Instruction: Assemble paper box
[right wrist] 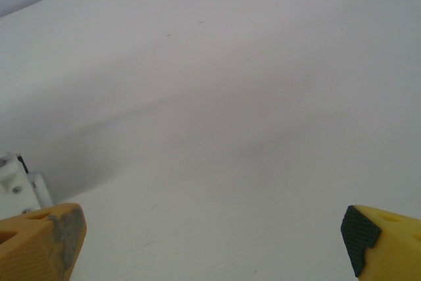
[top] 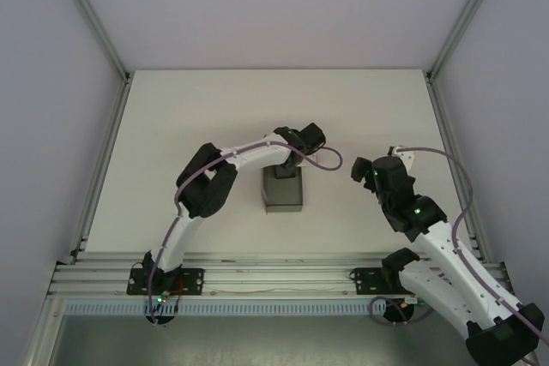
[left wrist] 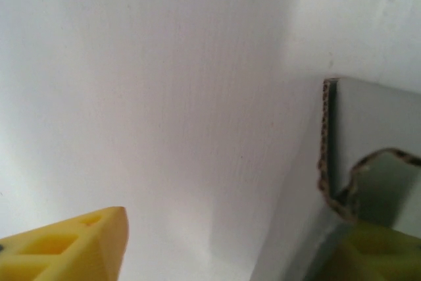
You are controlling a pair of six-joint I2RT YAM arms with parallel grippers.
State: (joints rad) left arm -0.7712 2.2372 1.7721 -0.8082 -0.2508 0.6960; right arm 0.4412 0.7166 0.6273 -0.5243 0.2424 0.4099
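while the wide white matte table is lying flat under the arms, the small grey cardboard box is standing at its middle, already looking like a folded rectangular body and not like a flat sheet. so i am judging the task as nearly finished; whether a last flap is needing to be tucked, i cannot tell from above. the left gripper is hanging just over the far end of the box, its yellow plastic fingers standing apart, with one box wall close beside the right-hand finger and nothing clamped. the right gripper is hovering well aside, its fingers spread wide over bare table, one showing a black ribbed pad. the box wall is showing a thin brown corrugated edge and a wavy cut-out.
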